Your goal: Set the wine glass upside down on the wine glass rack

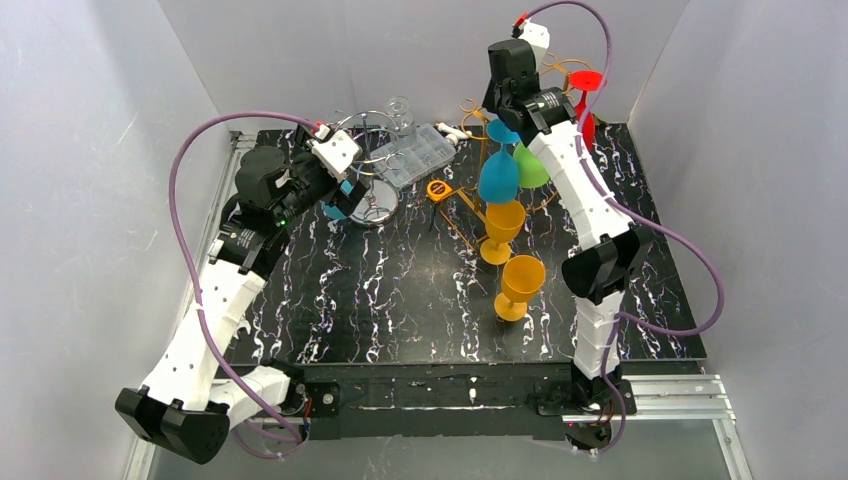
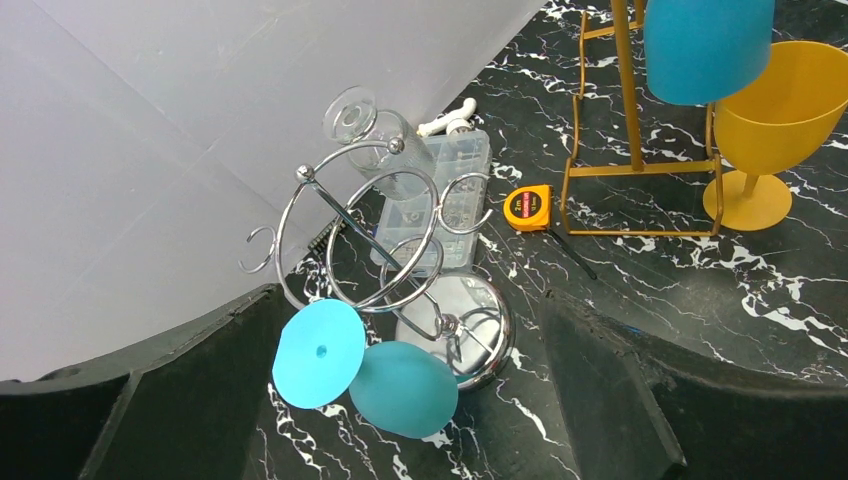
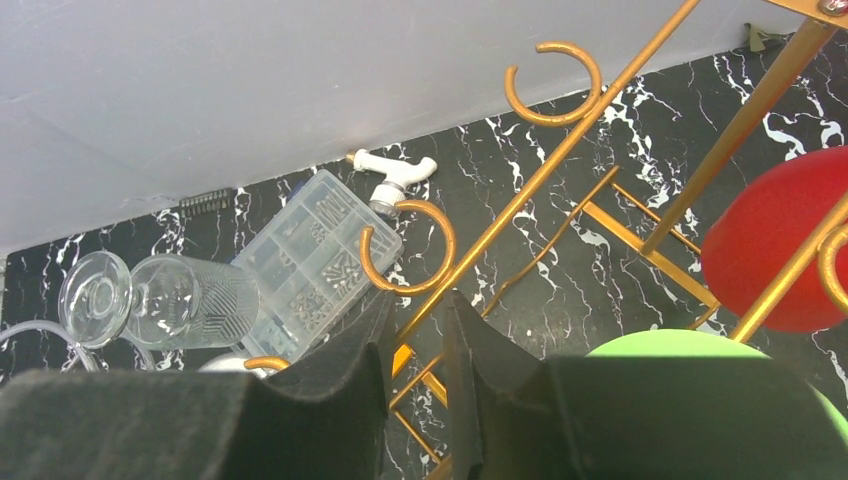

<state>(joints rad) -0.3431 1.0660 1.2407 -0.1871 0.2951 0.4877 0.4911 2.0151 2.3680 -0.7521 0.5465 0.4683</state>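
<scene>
Left gripper (image 1: 345,192), spread wide and holding nothing, hovers by a teal wine glass (image 2: 400,388) hung on a chrome rack (image 2: 478,318). Right gripper (image 3: 418,310), fingers nearly together, sits high at the gold rack (image 3: 560,155) above a blue wine glass (image 1: 498,175) hanging upside down; whether it grips anything is unclear. Two yellow glasses (image 1: 503,222) stand upright on the tabletop (image 1: 380,300).

You can't tell whether the right claw (image 3: 418,305) holds anything — only a narrow gap shows, a rod of the gold rack (image 3: 560,153) vanishing into it. A finger covers most of the green glass (image 3: 690,345); the red glass (image 3: 770,240) runs off the right edge.
</scene>
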